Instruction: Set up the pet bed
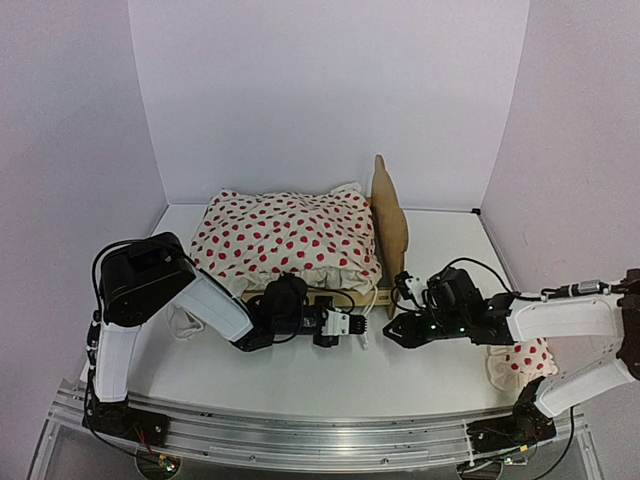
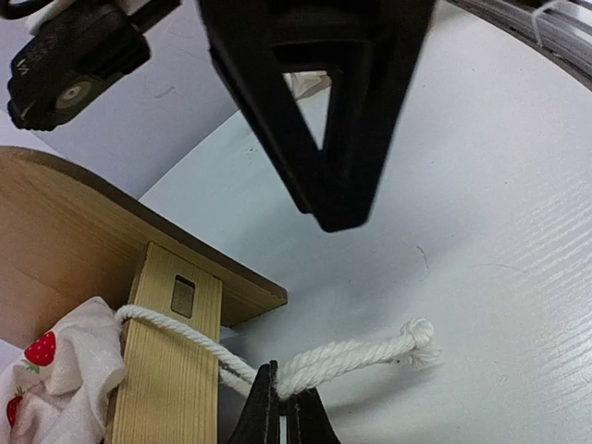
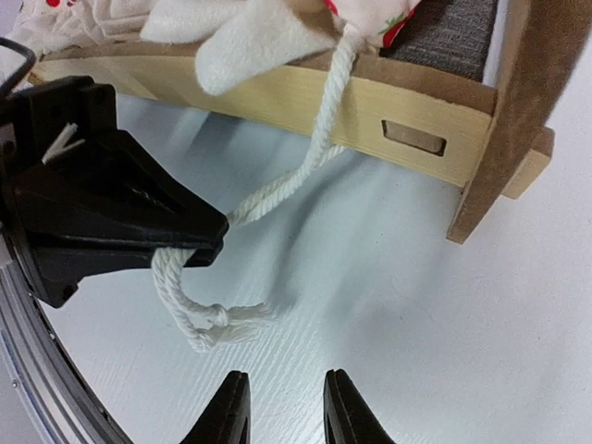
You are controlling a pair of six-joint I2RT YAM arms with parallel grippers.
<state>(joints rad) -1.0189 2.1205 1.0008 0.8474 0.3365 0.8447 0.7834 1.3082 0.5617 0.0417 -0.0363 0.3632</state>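
**Bedding on the frame, pillow yet to be placed**

Nearest the arm bases, the two pincers meet over the bare tabletop [image 1: 300, 375] just in front of the bed. The left pincer [image 2: 278, 393] is clamped fully shut on a white cord [image 3: 307, 162], gripping it a little way back from its end. The cord's knot [image 3: 222, 324] hangs from the left pincer, above the tabletop. The right pincer [image 3: 285, 400], at 3 o'clock of the left one, stands partly open with nothing between its fingers. It points toward the knot without touching it.

At 12 o'clock of both pincers sits the pet bed [image 3: 370, 106], at the middle of the tabletop. The cord runs up over its side rail into gathered fabric. A strip of the grey base [image 3: 453, 32] shows beside that fabric. A red-dotted duvet [image 1: 285, 240] covers most of the frame in a puffy heap. The headboard [image 1: 388, 215] stands upright at the bed's 3 o'clock end.

Well apart, at 4 o'clock of the bed, a small red-dotted pillow [image 1: 522, 360] lies on the tabletop, partly under the right arm.

As I judge it, the task is partway done. The duvet is on the bed but bunched, with its cord hanging outside, and the pillow has yet to go on.
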